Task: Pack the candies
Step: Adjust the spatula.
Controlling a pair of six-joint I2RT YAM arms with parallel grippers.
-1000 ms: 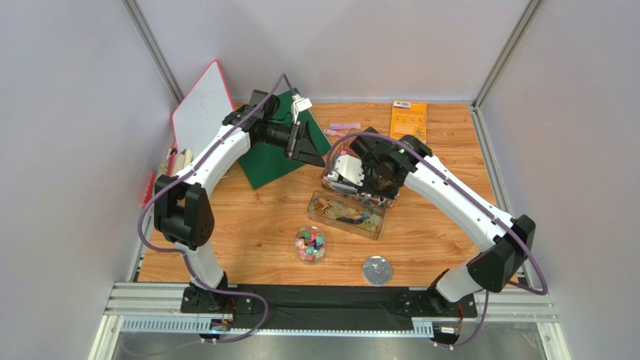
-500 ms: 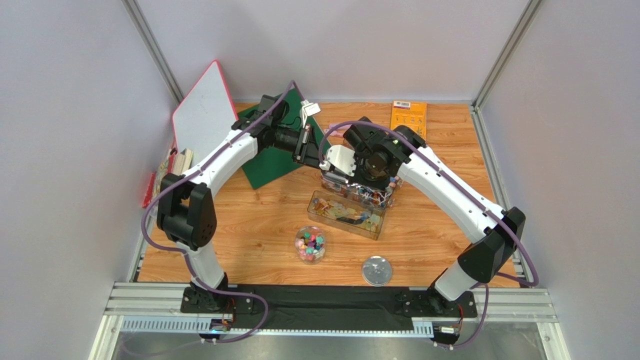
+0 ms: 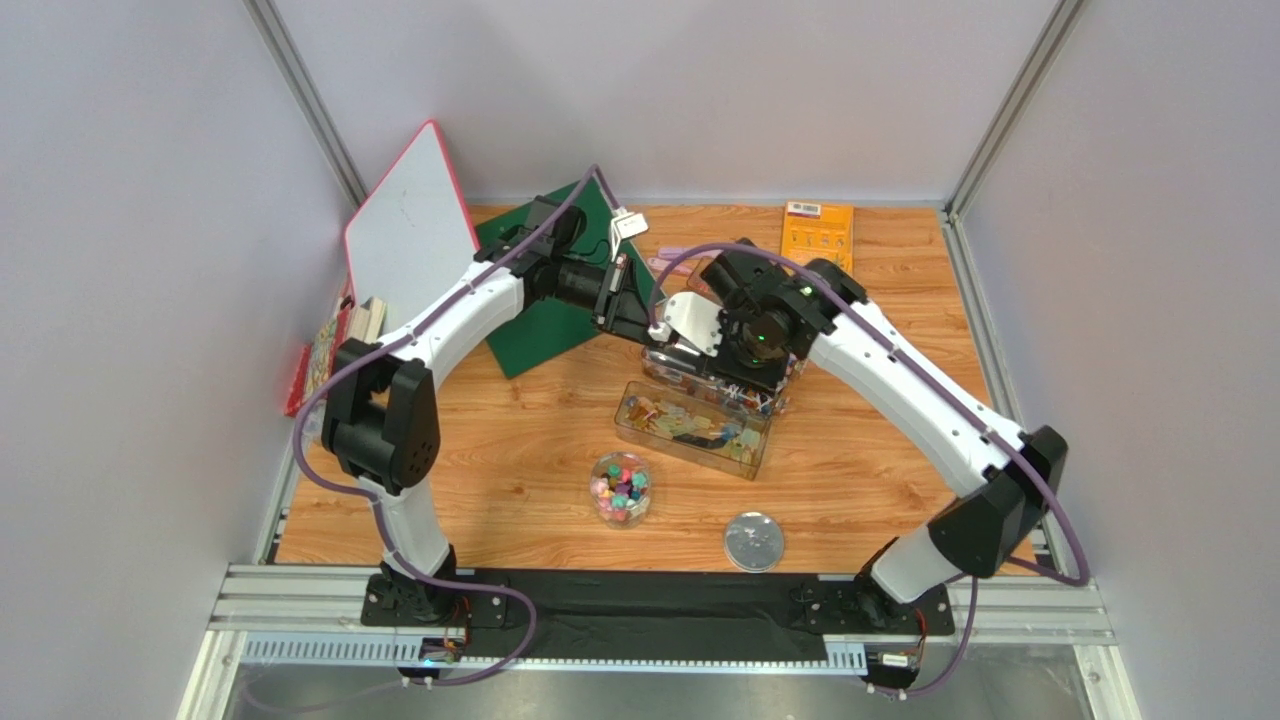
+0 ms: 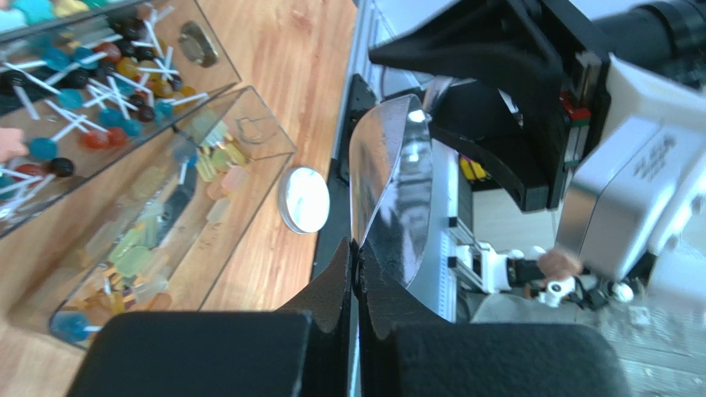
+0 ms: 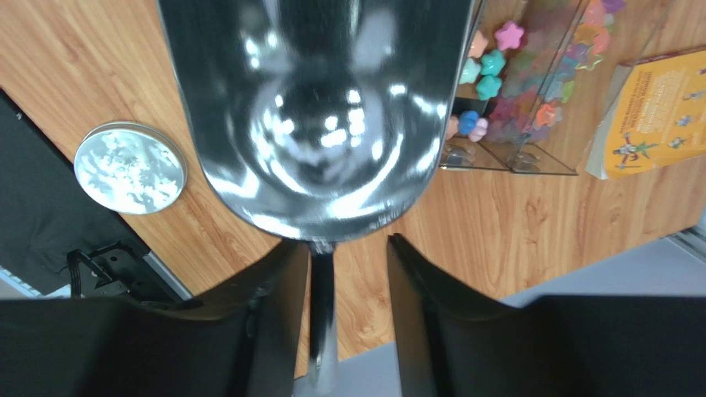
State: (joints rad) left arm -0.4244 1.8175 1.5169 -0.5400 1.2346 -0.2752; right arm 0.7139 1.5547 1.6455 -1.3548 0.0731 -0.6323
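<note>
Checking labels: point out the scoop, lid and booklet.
scoop (image 5: 315,124): right wrist view, middle of the bowl.
lid (image 3: 754,540): top view, centre of the disc.
booklet (image 3: 818,240): top view, middle of the cover.

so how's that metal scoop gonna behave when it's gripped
The metal scoop looks mirror-polished, so probably slippery. Thin-walled and empty, likely light yet stiff. The left gripper pinches only its thin rim, so it may pivot.
</note>
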